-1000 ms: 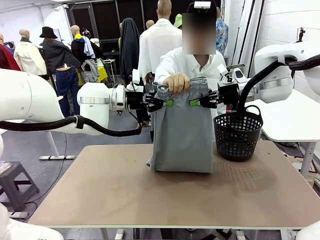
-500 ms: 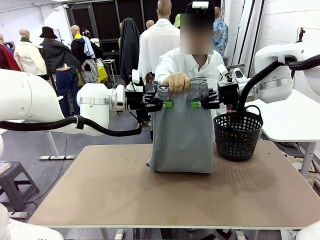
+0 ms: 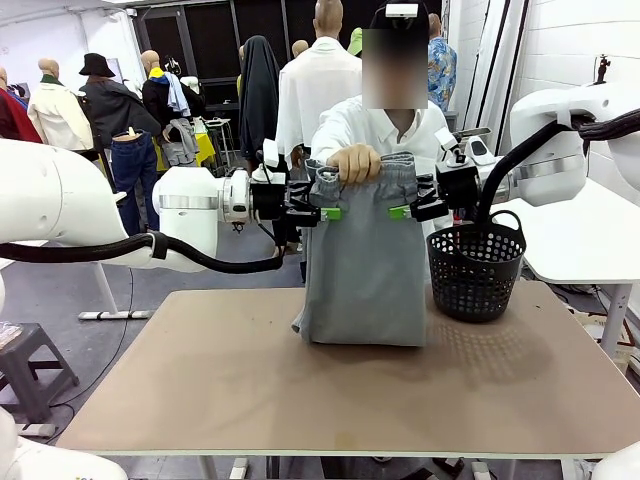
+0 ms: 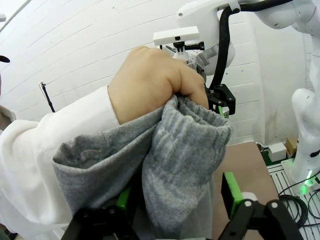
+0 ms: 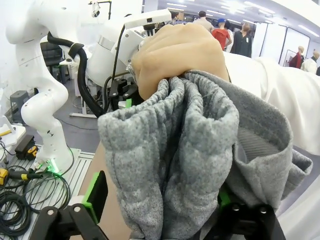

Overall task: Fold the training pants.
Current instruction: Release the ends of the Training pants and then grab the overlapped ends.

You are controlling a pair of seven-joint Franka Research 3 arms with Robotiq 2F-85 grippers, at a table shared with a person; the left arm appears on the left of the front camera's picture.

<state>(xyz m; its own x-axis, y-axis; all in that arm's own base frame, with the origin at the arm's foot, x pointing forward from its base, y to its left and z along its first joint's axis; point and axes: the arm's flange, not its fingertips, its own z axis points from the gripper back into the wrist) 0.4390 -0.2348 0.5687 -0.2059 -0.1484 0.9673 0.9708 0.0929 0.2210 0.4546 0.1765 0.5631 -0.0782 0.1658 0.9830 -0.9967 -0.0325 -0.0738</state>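
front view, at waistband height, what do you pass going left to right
left gripper → pants → right gripper → basket

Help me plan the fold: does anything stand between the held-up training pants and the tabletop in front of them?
Nothing visible does. The table in front of the training pants is bare; the black mesh basket stands beside them, on the robot's right. A person's hand holds the waistband.
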